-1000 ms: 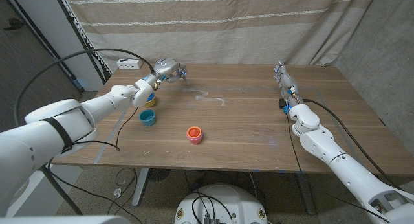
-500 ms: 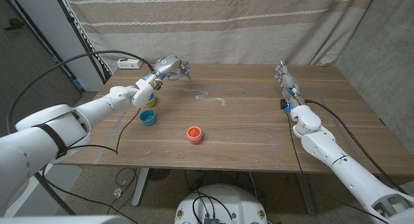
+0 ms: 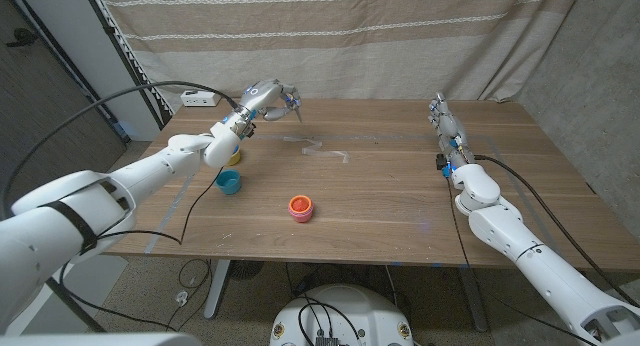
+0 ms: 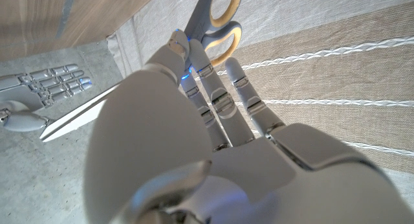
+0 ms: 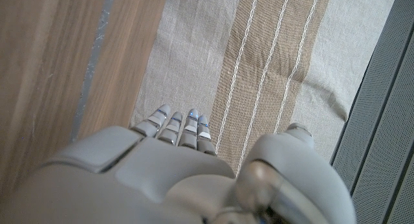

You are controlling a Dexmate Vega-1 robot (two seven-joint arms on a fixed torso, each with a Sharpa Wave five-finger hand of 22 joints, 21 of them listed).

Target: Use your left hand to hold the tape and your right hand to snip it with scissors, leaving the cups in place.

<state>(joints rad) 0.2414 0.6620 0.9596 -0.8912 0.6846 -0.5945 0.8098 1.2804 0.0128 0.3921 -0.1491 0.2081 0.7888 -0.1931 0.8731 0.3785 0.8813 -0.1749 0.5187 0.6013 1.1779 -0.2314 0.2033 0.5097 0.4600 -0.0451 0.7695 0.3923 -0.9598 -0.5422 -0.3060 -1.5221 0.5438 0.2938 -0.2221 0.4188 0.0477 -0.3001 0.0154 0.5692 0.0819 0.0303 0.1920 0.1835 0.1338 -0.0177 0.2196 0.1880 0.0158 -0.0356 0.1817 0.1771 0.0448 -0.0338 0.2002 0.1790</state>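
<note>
My left hand (image 3: 268, 94) is raised above the table's far left part and holds scissors with cream-yellow handles (image 4: 218, 23). In the left wrist view the handles stick out past my fingers (image 4: 213, 101) against the curtain, and a pale blade sticks out on the other side of the hand. A pale strip of clear tape (image 3: 325, 149) lies on the wood a little to the right of that hand and nearer to me. My right hand (image 3: 441, 119) stands at the far right of the table with straight fingers and holds nothing; it is also in the left wrist view (image 4: 42, 88).
Three small cups stand on the left half of the table (image 3: 400, 196): yellow (image 3: 232, 157), blue (image 3: 229, 182) and red-orange (image 3: 301, 207). A white box (image 3: 198, 98) with a black cable sits at the far left corner. A striped curtain hangs behind.
My left hand has risen and drifted right along the table's far edge with the scissors. The right hand has barely moved.
</note>
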